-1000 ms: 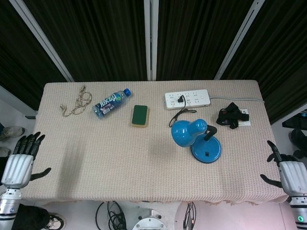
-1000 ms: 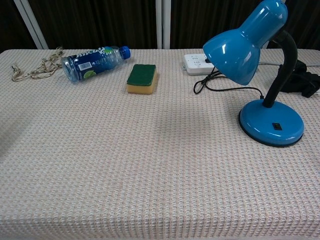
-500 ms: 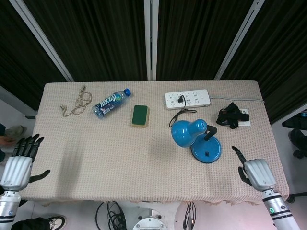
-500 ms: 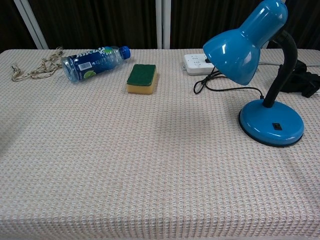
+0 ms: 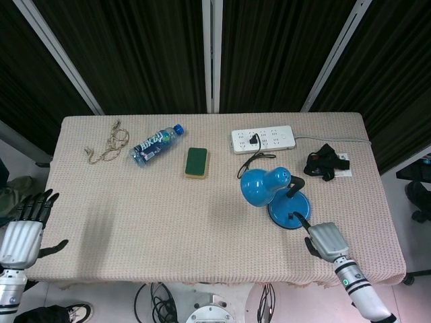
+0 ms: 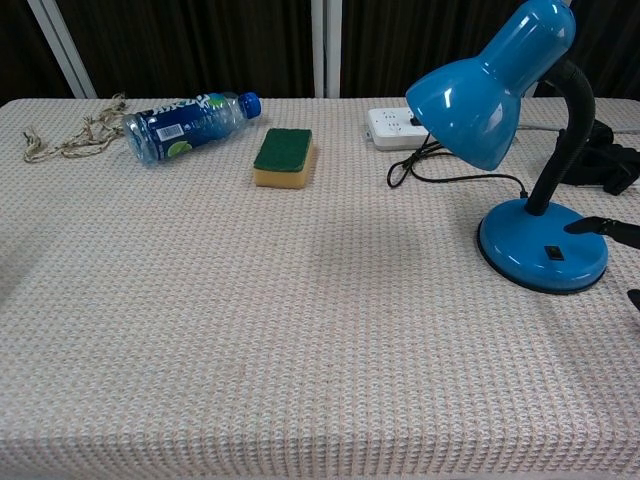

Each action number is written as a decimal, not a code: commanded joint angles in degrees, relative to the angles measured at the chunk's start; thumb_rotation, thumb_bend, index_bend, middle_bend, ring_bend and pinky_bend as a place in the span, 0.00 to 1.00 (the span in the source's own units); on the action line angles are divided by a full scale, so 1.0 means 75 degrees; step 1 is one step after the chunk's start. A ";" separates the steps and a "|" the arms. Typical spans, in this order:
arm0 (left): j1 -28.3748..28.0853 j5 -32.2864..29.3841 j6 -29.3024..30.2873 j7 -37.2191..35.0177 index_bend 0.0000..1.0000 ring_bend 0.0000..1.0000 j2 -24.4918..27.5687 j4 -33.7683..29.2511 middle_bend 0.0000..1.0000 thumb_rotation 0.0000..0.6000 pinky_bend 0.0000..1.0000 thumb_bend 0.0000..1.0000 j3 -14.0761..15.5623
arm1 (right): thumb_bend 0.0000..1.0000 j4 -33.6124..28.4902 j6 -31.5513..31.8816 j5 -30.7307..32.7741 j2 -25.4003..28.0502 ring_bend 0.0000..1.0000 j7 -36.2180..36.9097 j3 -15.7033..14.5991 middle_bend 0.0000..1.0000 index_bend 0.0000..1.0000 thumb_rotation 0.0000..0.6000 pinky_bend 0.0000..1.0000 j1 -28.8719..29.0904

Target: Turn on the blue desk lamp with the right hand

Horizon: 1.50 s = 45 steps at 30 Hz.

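Left hand point(image 5: 21, 235) hangs off the table's point(image 5: 135, 222) left edge near the front corner, fingers spread, holding nothing. String tangle point(image 5: 106, 145) lies near the back-left corner. Just right of it, plastic bottle point(image 5: 156, 144) lies on its side, blue cap toward the back edge. Green-topped sponge point(image 5: 196, 163) lies flat right of the bottle, apart from it. White power strip point(image 5: 263, 139) sits along the back edge, right of centre, one black plug in it, black cord looping forward toward the lamp. Blue desk lamp point(image 5: 277, 195) stands right of centre, nearer the front edge; shade tilts down to the left, round base point(image 6: 543, 245) carries a small black switch on top. Black strap bundle point(image 5: 326, 163) lies near the right edge, behind the lamp. Right hand point(image 5: 326, 241) is over the front-right part of the table, just beside the base; a dark fingertip point(image 6: 582, 226) reaches over the base's right rim, close to the switch; contact unclear. It grasps nothing, fingers apart.
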 commanded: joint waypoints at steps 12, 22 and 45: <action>-0.0011 0.0031 -0.0027 -0.0005 0.00 0.00 0.0034 -0.0032 0.00 1.00 0.00 0.00 0.0008 | 0.58 0.0150 -0.0139 0.0233 -0.0172 0.91 -0.0143 -0.0204 0.97 0.00 1.00 0.89 0.0157; -0.0032 0.0013 -0.0069 -0.0018 0.00 0.00 0.0055 -0.0055 0.00 1.00 0.00 0.00 -0.0005 | 0.58 0.0220 -0.0254 0.0310 -0.0248 0.91 -0.0180 -0.0374 0.97 0.00 1.00 0.89 0.0245; 0.0024 -0.0013 -0.0032 -0.0110 0.00 0.00 0.0102 -0.0053 0.00 1.00 0.00 0.00 0.0008 | 0.48 -0.0521 0.3153 -0.1260 0.1637 0.88 0.1683 -0.0590 0.94 0.00 1.00 0.86 -0.1172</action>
